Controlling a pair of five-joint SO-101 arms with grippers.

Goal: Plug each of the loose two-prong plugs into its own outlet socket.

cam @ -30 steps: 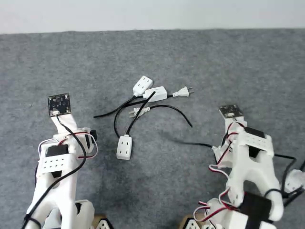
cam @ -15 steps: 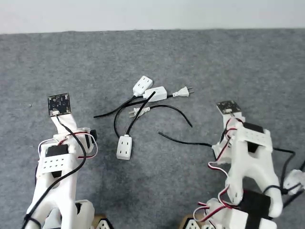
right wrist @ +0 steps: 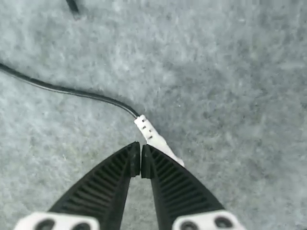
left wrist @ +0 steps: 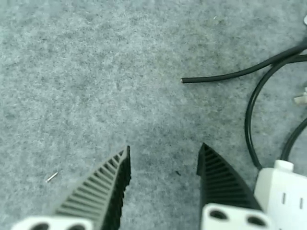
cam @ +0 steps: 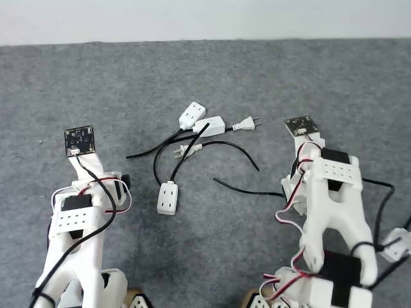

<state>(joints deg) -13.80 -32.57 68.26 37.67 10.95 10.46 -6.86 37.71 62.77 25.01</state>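
Mid-carpet, bunched on tangled black cords (left wrist: 211, 79): three white rectangular plastic outlet sockets. Far socket (cam: 192, 115) and middle socket (cam: 210, 126) just beside each other; near socket (cam: 167, 197) apart from both, slotted face up.

Next to the middle socket, on a short cord: white two-prong plug (cam: 246, 124), flat on the carpet, metal prongs pointing toward the right arm's side. Among the cords, a smaller white plug (cam: 187, 150), also lying flat.

Third white plug (right wrist: 149, 134) on a separate black cord (cam: 247, 190), right at the tips of the right gripper (right wrist: 140, 162). Black ribbed fingers pressed together, plug body partly hidden behind one; can't tell if pinched.

Left gripper (left wrist: 165, 149) low over the carpet, fingers spread wide, near socket close to one finger.

Underneath: grey felt-like carpet (cam: 334, 83). Pale wall (cam: 205, 19) along the far edge.
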